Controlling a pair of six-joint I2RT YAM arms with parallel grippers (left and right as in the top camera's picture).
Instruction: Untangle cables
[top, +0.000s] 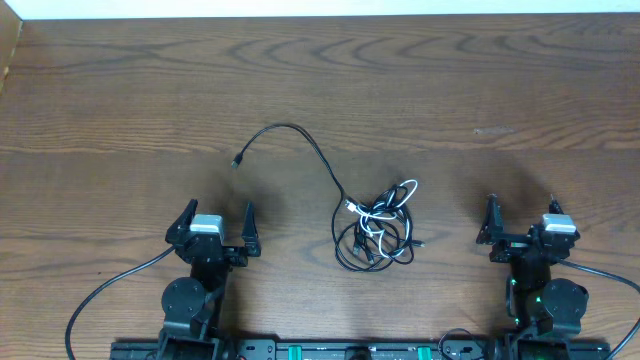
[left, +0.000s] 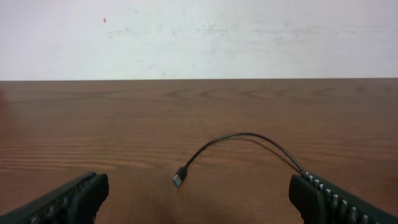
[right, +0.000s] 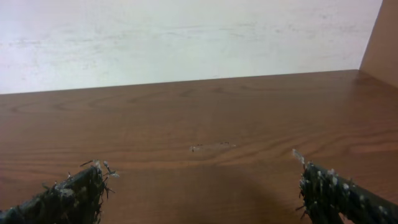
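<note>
where the cables lie: the cables (top: 375, 228) sit in one knotted heap about midway along the counter (top: 500, 80), closer to its near edge than its far edge, between the two arms and touching neither.
black cable: the thin black cable (top: 285, 125) makes several loops in the heap; one tail leaves it, arcs toward the far left and ends in a small plug (top: 237, 160) lying flat on the wood, also seen from the left wrist (left: 180, 179).
white cable: the shorter white cable (top: 400, 190) is wound through the heap's far right side.
left end effector: the left end effector (top: 218, 212) is at the near edge, jaws spread wide, empty.
right end effector: the right end effector (top: 522, 212) is at the near edge, jaws spread wide, empty; pale flecks cling to its fingers (right: 74, 193).
surface: brown wood grain with a faint pale scuff (right: 211, 147).
room: a white wall (left: 249, 37) beyond the far edge carries a tiny red speck (left: 104, 20); a wooden panel (right: 380, 37) stands at the far right corner.
</note>
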